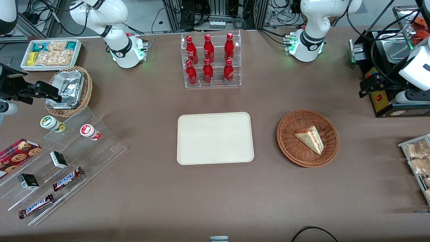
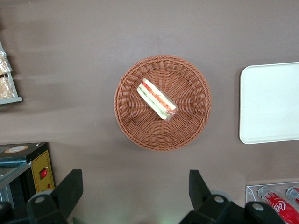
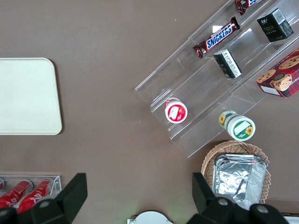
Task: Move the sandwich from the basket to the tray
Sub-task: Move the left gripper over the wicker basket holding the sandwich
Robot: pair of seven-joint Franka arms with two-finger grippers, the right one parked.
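The sandwich [image 1: 310,138] is a pale wedge with a red and green filling stripe. It lies in the reddish-brown wicker basket [image 1: 285,148], toward the working arm's end of the table. The cream-white tray [image 1: 215,138] lies flat and bare beside the basket, mid-table. My left gripper [image 1: 364,87] hangs high above the table, farther from the front camera than the basket, next to a black machine. In the left wrist view the gripper [image 2: 135,186] is open and empty, looking down on the sandwich [image 2: 156,100], the basket [image 2: 131,126] and part of the tray [image 2: 271,102].
A clear rack of red bottles [image 1: 210,60] stands farther back than the tray. A black machine [image 1: 386,67] and a rack of snack packets [image 1: 416,158] sit at the working arm's end. An acrylic step display [image 1: 60,161], foil-tray basket [image 1: 69,90] and white snack bin [image 1: 50,53] sit at the parked arm's end.
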